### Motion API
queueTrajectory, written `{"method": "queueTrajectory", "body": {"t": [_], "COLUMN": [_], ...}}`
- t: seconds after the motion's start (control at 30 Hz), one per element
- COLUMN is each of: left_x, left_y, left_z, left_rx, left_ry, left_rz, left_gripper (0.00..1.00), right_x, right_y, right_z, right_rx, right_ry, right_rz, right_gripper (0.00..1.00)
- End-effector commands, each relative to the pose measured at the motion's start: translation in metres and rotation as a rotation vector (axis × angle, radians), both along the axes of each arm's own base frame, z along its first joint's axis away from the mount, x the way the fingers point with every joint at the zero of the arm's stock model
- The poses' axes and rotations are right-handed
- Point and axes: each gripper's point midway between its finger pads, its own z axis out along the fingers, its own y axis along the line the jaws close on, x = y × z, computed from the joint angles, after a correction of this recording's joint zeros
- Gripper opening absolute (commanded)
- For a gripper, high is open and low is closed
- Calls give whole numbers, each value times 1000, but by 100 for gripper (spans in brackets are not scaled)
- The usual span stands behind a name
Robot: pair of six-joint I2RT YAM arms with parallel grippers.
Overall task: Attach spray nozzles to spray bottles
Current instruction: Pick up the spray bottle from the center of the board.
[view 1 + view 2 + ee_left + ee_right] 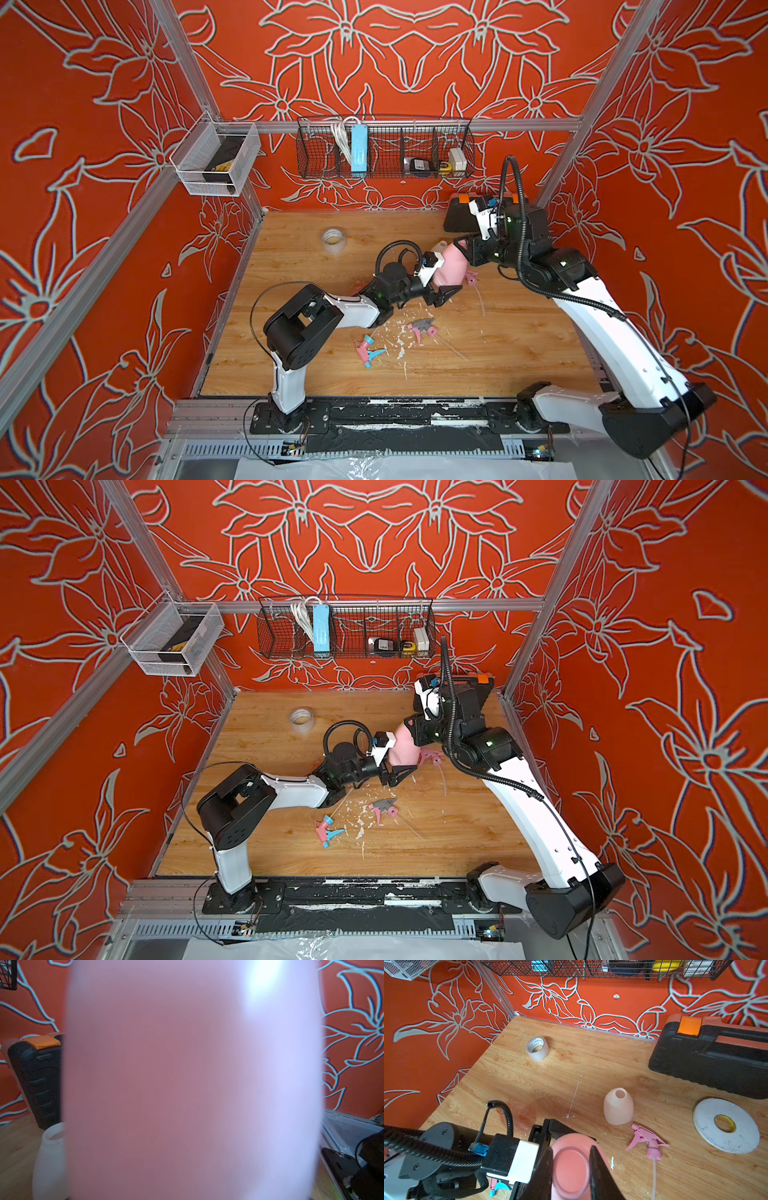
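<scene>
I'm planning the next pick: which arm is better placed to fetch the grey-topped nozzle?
Left, probably. The right hand is shut on the pink bottle, while the left hand sits nearer the grey-topped nozzle. Whether the left grips anything is unclear.

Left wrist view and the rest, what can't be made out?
Left wrist view: the blurred pink bottle fills it, hiding the left gripper.
Both top views: the right arm hides the tape disc.
Right wrist view: the left arm hides most of the blue nozzle.
</scene>
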Motion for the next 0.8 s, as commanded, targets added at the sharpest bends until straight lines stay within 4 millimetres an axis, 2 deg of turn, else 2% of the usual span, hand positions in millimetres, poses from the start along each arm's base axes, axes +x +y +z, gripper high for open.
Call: {"method": "queueTrajectory", "body": {"t": [0.0,0.13,0.23,0.3,0.4,0.5,0.57,0.63,0.7,0.77], "left_x": [0,-2,-5,-5,-7,-8,-9,-8,-6,-6], "left_y": [7,6,9,12,14,15,16,17,20,23], "left_z": [25,23,23,23,23,21,20,20,20,20], "left_rx": [-62,-24,-17,-22,-14,-4,3,7,0,-6], "left_ry": [-39,-91,-151,-171,-174,-170,-155,-123,-99,-81], "left_rz": [17,5,11,25,29,24,3,-15,-15,-4], "left_gripper": [83,82,73,72,71,70,65,61,59,60], "right_x": [1,1,1,0,-2,-5,-6,-8,-10,-12], "right_y": [2,4,5,6,10,12,11,8,4,-2], "right_z": [6,6,7,8,8,11,13,18,24,29], "right_rx": [16,21,18,21,35,48,55,57,60,58], "right_ry": [-3,8,13,16,24,29,28,24,13,8], "right_rz": [5,10,13,18,36,46,42,29,17,3], "right_gripper": [0,0,0,0,6,25,35,50,58,62]}}
